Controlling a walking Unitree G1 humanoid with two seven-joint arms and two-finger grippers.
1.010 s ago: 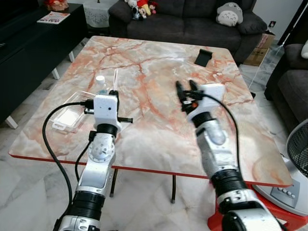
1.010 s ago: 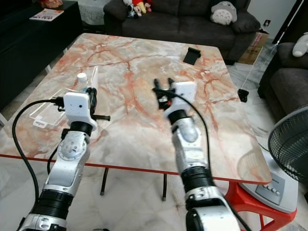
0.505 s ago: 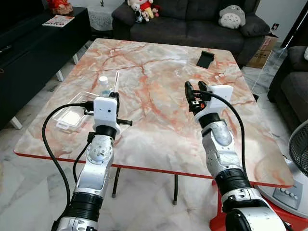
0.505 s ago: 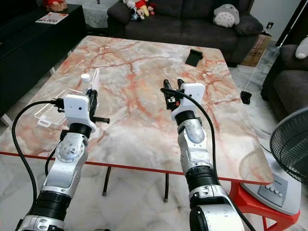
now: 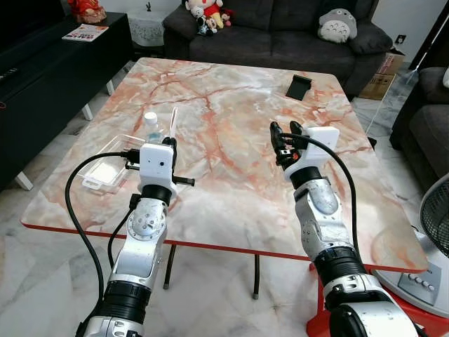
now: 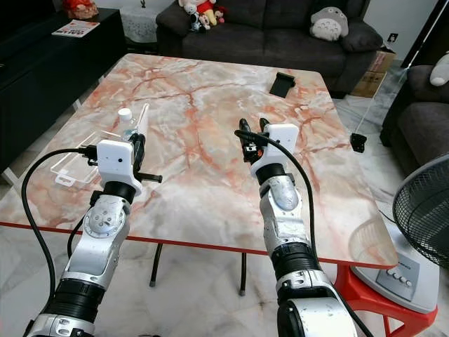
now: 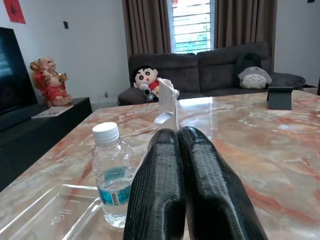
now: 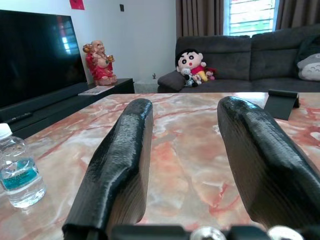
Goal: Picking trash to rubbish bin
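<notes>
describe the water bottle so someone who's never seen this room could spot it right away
Look at the orange-veined marble table, on the robot's left side, just beyond the left gripper. The water bottle stands upright beside a flat clear plastic tray. It is small and clear, with a white cap and a blue label.

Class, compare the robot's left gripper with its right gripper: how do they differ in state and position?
The left gripper has its fingers pressed together, while the right gripper has its fingers spread apart. The left gripper sits close to the bottle and clear tray; the right gripper is over bare table, away from them. The left gripper holds a thin white piece of trash, the right one holds nothing, and both point across the table towards the sofa.
</notes>
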